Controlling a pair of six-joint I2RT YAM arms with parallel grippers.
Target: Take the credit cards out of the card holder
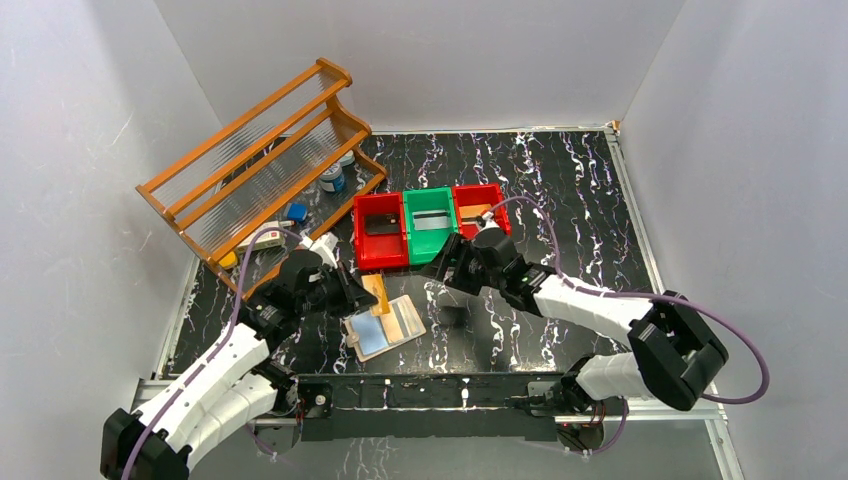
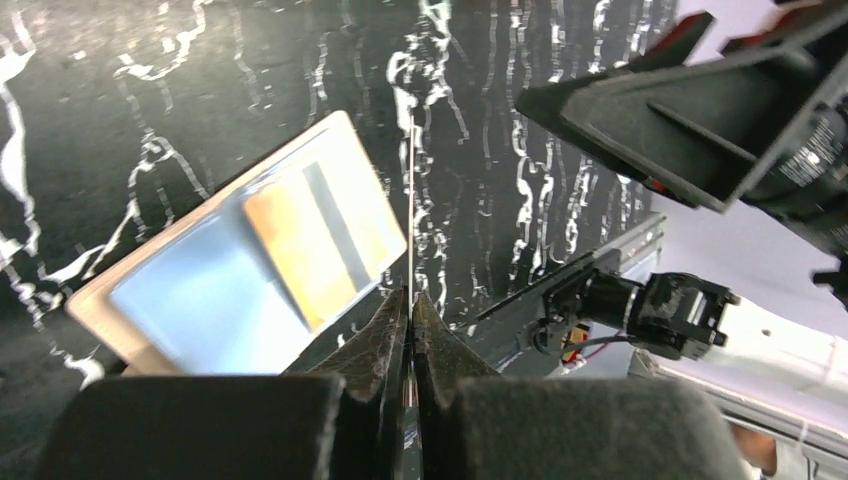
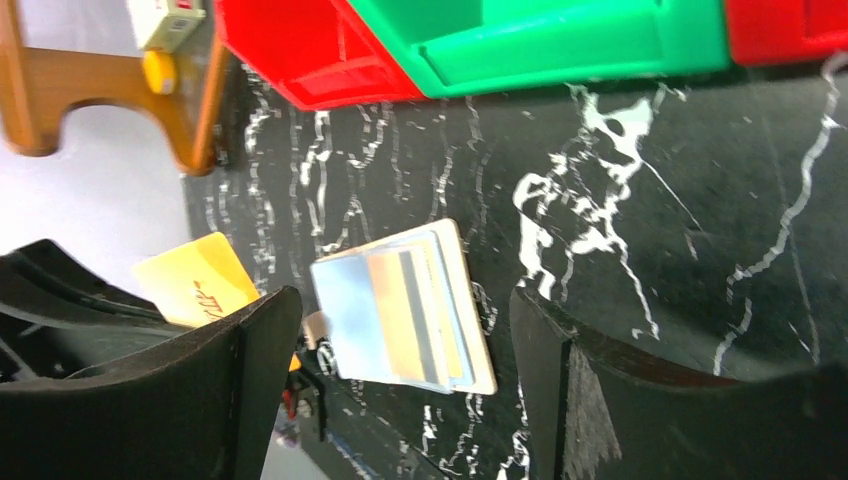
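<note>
Black marbled surface (image 1: 560, 190) between white walls. Your left jaws are pinched shut on an orange-gold card (image 3: 195, 280), which is out of the sleeves and just beside the card holder (image 1: 385, 325). Your right jaws stand wide with nothing in them, hovering between the holder and the bins. The holder lies open near the front rail, and another orange card with a dark stripe (image 2: 300, 250) shows in its blue sleeve. Behind it, the left red bin (image 1: 380, 255) has a dark card (image 1: 381, 225), the green bin (image 1: 412, 225) a silvery card (image 1: 432, 221) and the right red bin an orange card. By my reckoning, three cards are binned, one is in hand, and at least one is left.
</note>
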